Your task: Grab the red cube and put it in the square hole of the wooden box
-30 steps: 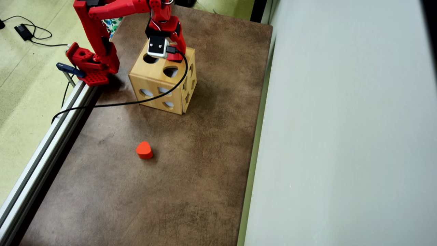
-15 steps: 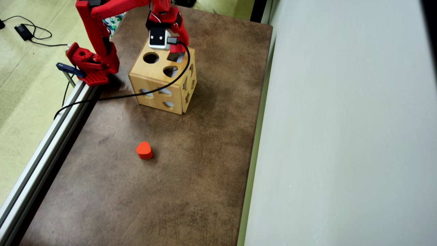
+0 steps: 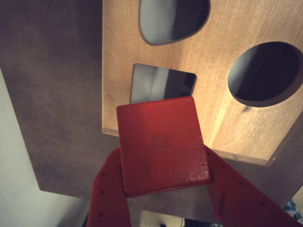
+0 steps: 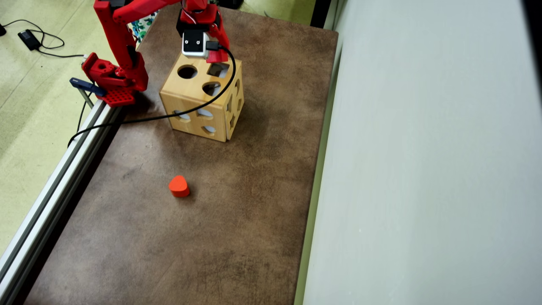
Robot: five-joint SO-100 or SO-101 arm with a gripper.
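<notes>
Gripping the red cube [image 3: 161, 144] between its two red fingers [image 3: 110, 189], the gripper [image 3: 163, 156] fills the bottom of the wrist view, jaws closed on the block's opposite sides. The cube shows one flat, slightly grainy, painted face with sharp edges, turned a little against the frame. Just beyond its top edge lies the square hole [image 3: 161, 85], a dark straight-sided cutout in the pale, smooth-grained top of the wooden box [image 3: 246, 118]; in this view the cube covers the hole's near edge, so the opening sits ahead of the block rather than squarely under it (how high the cube hangs above the wood I cannot tell). By my judgement, the coming move depends on carrying the cube forward over the hole and squaring its sides to the hole's sides. Farther along the top are a round hole [image 3: 265, 71] and a rounded one [image 3: 173, 19]. Overhead, the gripper [image 4: 217, 56] sits at the box's [image 4: 199, 114] far edge, and an orange rounded-triangle block [image 4: 178, 186] lies well apart on the brown mat [image 4: 237, 220].
</notes>
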